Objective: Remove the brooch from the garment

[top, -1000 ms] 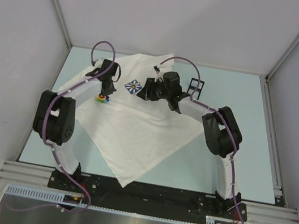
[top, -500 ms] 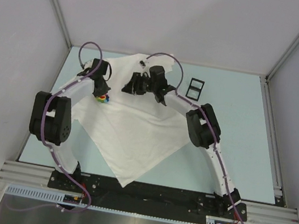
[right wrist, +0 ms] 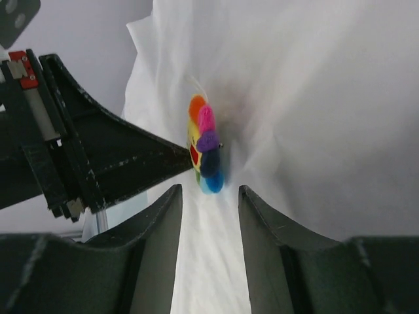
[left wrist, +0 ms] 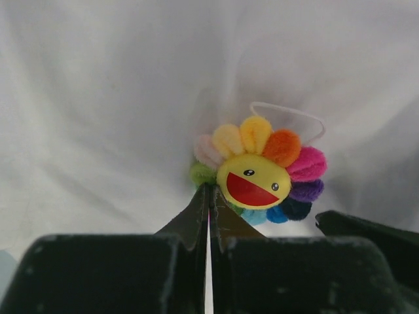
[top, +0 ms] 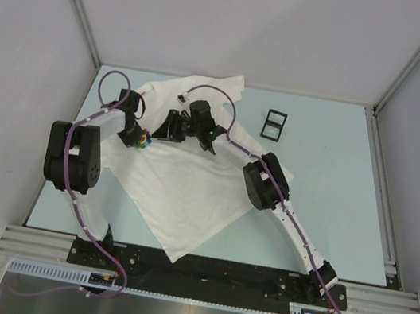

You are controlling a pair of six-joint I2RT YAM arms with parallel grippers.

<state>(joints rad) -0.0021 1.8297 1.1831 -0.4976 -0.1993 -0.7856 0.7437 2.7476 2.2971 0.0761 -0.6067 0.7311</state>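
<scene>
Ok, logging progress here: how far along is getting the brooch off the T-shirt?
Nothing is finished: the rainbow flower brooch sits on the white T-shirt. In hand: the left hand is shut with its tips at the brooch's lower edge, and the right hand is open, just short of it. Left: grip it and pull it free.

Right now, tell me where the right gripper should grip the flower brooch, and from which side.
The brooch stands edge-on off the garment, in line with the open right gripper, so probably pinch its face and back at the blue petals, coming straight in from that end.
</scene>
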